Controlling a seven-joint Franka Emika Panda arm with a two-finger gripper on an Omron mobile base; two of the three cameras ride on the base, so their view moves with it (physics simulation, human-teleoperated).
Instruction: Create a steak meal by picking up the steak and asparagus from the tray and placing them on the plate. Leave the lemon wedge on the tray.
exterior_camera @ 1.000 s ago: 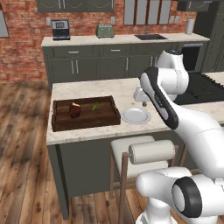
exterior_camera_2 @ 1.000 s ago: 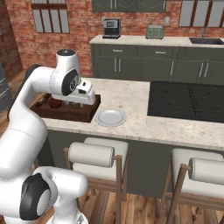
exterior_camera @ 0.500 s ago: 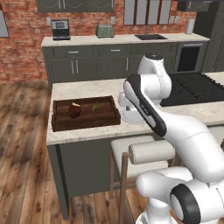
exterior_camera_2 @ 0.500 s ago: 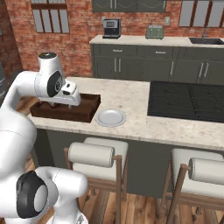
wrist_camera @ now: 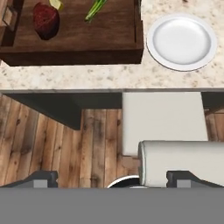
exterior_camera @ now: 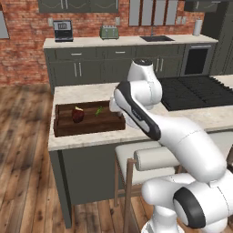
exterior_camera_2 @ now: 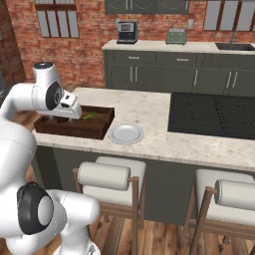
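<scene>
The dark wooden tray (wrist_camera: 74,41) lies on the island counter, also seen as the tray (exterior_camera: 86,122) and the tray (exterior_camera_2: 74,125). In it sit the reddish-brown steak (wrist_camera: 46,19) (exterior_camera: 78,114), the pale lemon wedge (wrist_camera: 56,3) (exterior_camera: 79,108) just behind it, and the green asparagus (wrist_camera: 96,8) (exterior_camera: 98,110) (exterior_camera_2: 89,116). The white plate (wrist_camera: 182,41) (exterior_camera_2: 125,134) rests on the counter right of the tray and holds nothing. My gripper (wrist_camera: 112,179) (exterior_camera_2: 71,112) hangs open above the counter's front edge, near the tray, holding nothing.
A padded bar stool (wrist_camera: 166,131) stands below the counter's front edge, with a second stool (exterior_camera_2: 234,194) to the right. A black cooktop (exterior_camera_2: 214,114) lies right of the plate. Cabinets, a coffee machine (exterior_camera_2: 126,32) and a toaster (exterior_camera_2: 176,36) line the back wall.
The arm has swung left, from over the plate to over the tray's near side. Steak, asparagus, lemon wedge and plate have stayed in place.
</scene>
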